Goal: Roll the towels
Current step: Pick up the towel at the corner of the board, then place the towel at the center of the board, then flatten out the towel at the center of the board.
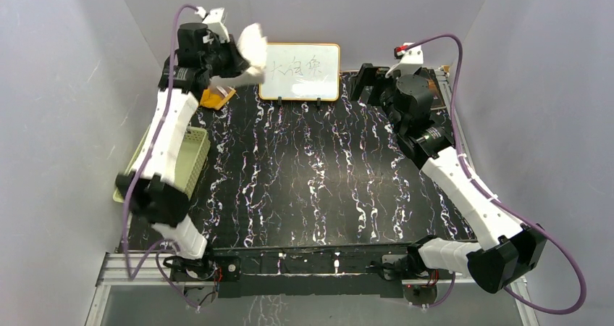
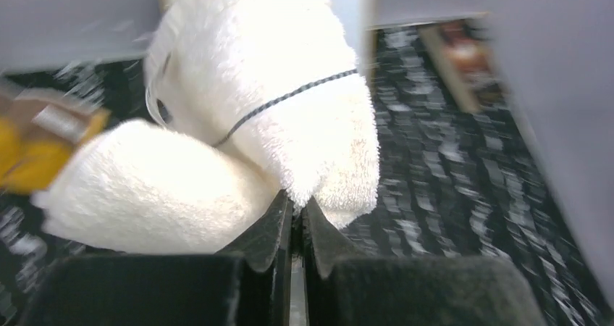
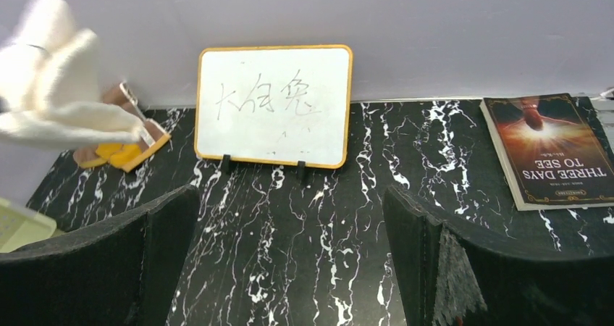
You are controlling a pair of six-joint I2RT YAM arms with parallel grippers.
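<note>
The cream towel (image 1: 250, 51) hangs bunched in the air at the back left, a thin dark line across it (image 2: 289, 87). My left gripper (image 2: 297, 206) is shut on a fold of the cream towel, its jaws almost touching; from above the left gripper (image 1: 235, 61) sits high beside the whiteboard. The orange-and-brown cloth (image 1: 217, 95) lies on the table under the lifted towel and shows blurred in the left wrist view (image 2: 36, 141). My right gripper (image 3: 289, 217) stands open over bare tabletop at the back right (image 1: 366, 83), nothing between its fingers. From it I see the towel (image 3: 58, 101) and the orange cloth (image 3: 127, 148).
A small whiteboard (image 1: 300, 71) with writing stands at the back middle. A pale green slotted basket (image 1: 190, 159) sits at the left edge under the left arm. A dark-covered book (image 3: 554, 148) lies at the back right. Grey walls enclose the black marbled table (image 1: 318, 188).
</note>
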